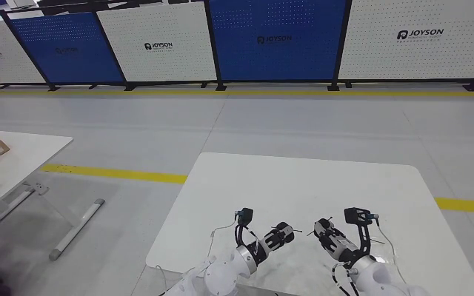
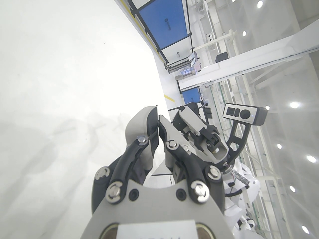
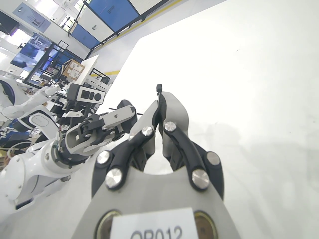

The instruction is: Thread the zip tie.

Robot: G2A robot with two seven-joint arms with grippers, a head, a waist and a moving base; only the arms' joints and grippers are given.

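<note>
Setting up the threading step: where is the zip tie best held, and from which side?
Pinch the zip tie just behind its head, coming from the strap side, as the right gripper does: the blocky head juts past the fingers, likely leaving it free for threading.

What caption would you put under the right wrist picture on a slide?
Jaws shut on a black zip tie, its head poking out over the white table.
</note>
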